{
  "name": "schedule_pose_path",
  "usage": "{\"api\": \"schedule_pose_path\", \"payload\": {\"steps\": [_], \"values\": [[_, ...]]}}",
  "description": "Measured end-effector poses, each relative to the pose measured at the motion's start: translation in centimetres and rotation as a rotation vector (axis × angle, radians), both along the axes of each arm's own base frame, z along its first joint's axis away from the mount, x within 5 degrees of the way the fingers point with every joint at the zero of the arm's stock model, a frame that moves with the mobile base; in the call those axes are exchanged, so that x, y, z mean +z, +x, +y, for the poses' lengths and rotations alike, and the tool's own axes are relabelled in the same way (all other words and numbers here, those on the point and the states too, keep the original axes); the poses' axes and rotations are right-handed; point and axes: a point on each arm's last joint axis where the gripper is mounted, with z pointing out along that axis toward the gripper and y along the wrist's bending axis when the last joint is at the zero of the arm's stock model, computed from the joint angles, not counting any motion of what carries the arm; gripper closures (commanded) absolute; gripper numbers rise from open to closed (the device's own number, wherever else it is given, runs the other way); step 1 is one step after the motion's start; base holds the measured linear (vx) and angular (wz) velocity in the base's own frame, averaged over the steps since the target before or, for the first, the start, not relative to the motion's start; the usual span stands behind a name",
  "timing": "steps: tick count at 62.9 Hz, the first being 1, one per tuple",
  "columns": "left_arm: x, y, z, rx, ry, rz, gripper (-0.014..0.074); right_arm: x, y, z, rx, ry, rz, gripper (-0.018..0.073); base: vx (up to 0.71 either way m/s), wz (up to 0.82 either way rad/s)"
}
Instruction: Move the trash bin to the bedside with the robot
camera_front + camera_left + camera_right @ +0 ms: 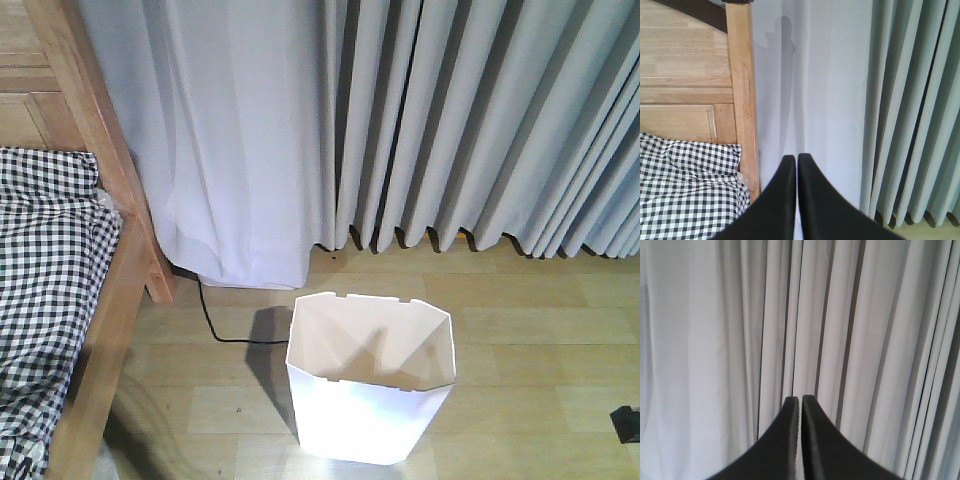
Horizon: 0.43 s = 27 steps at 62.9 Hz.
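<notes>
The white trash bin [370, 385] stands upright on the wooden floor in the front view, its cream inside empty, a short way right of the bed. The light wooden bed frame [120, 250] with black-and-white checked bedding [45, 270] fills the left edge; it also shows in the left wrist view [742, 100]. My left gripper [797, 157] is shut and empty, held in the air facing the bed post and curtain. My right gripper [800, 398] is shut and empty, facing the curtain. Neither gripper touches the bin.
Grey pleated curtains [450, 120] hang to the floor behind the bin. A black cable [215, 325] runs across the floor between bed and bin. A small dark object [627, 425] sits at the right edge of the floor.
</notes>
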Motion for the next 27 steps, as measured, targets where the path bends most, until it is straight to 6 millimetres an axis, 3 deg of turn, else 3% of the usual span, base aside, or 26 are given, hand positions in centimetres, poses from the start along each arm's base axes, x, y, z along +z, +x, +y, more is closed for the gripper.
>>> {"api": "schedule_pose_path", "payload": {"steps": [27], "values": [[0.0,0.0,0.0,0.0,0.0,0.0,0.0602,0.0,0.0,0.0,0.0,0.0,0.0,0.057,0.0,0.0]]}}
